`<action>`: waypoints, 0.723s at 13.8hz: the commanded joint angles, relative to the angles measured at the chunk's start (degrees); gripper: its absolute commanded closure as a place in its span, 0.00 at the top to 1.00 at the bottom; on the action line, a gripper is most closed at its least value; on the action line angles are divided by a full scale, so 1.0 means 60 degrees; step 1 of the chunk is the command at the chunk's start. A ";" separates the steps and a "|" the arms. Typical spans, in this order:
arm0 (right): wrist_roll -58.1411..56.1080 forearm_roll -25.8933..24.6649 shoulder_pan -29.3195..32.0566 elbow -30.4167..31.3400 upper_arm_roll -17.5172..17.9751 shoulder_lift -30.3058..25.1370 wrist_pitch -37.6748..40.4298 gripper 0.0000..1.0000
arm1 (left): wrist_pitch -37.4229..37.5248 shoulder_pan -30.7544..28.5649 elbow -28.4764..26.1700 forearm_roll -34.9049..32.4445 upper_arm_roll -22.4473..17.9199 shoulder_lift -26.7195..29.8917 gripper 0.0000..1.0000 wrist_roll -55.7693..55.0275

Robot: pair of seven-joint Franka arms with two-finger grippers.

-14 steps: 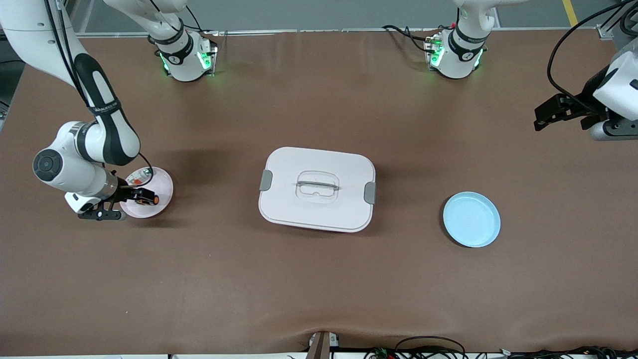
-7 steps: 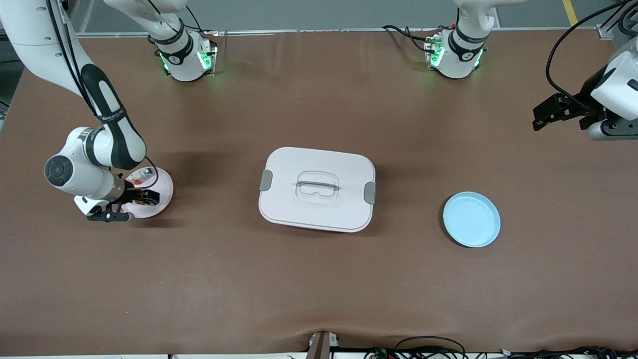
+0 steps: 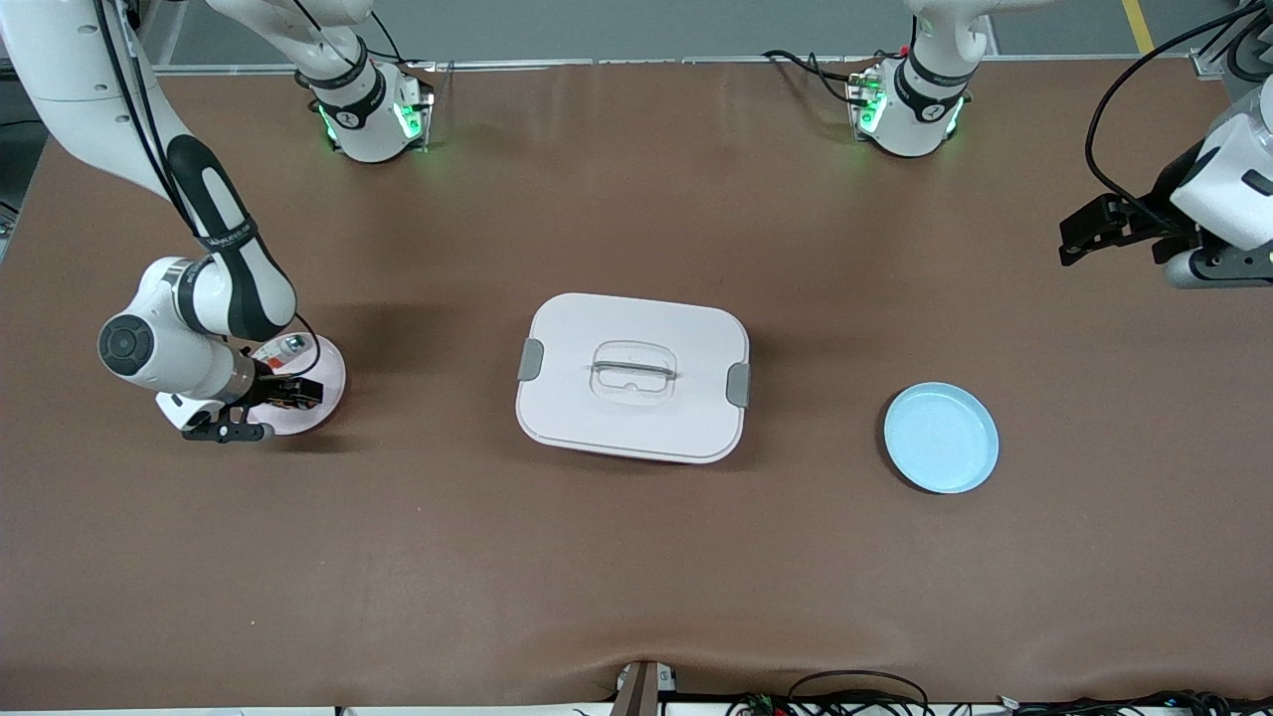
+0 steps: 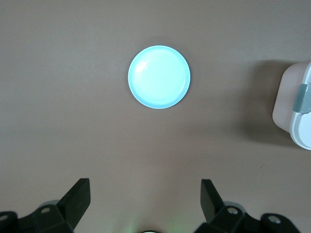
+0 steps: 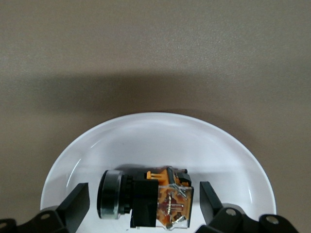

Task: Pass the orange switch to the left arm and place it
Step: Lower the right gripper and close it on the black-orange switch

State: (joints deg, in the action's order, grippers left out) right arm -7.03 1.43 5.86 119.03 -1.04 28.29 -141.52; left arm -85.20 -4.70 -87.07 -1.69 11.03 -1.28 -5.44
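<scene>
The orange switch (image 5: 146, 199), with a black body, orange block and round silver-rimmed end, lies on its side on the pink plate (image 3: 330, 370) at the right arm's end of the table. My right gripper (image 3: 301, 391) is low over that plate and open. In the right wrist view its fingers (image 5: 77, 204) stand on either side of the switch without touching it. In the front view the gripper hides the switch. My left gripper (image 3: 1079, 231) is open and empty, held up over the left arm's end of the table. The white box (image 3: 633, 376) sits mid-table between the two plates.
A small silver and orange-red part (image 3: 282, 348) lies on the pink plate beside my right gripper. An empty light blue plate (image 3: 941, 438) sits toward the left arm's end; it shows in the left wrist view (image 4: 159, 76) with a corner of the box (image 4: 294, 111).
My right gripper has moved lower over the pink plate and now covers the orange switch in the front view. My left arm has barely shifted.
</scene>
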 commanded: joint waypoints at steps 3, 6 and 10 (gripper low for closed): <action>-0.0497 0.0142 0.0093 -0.0165 0.0086 0.0134 -0.0012 0.49 | 0.0152 -0.0008 0.0068 -0.0186 0.0154 -0.0007 1.00 0.0058; -0.0704 0.0142 0.0093 -0.0180 0.0100 0.0120 0.0032 0.19 | 0.0021 -0.0008 0.0083 -0.0186 0.0154 -0.0080 1.00 0.0043; -0.0689 0.0142 0.0064 -0.0195 0.0115 -0.0026 0.0294 0.18 | 0.0049 -0.0081 0.0083 -0.0186 0.0154 -0.0037 1.00 0.0043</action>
State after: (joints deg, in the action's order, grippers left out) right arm -10.02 1.44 5.86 118.75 -0.93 28.45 -141.30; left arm -85.22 -4.70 -87.12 -1.74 11.59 -1.76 -5.45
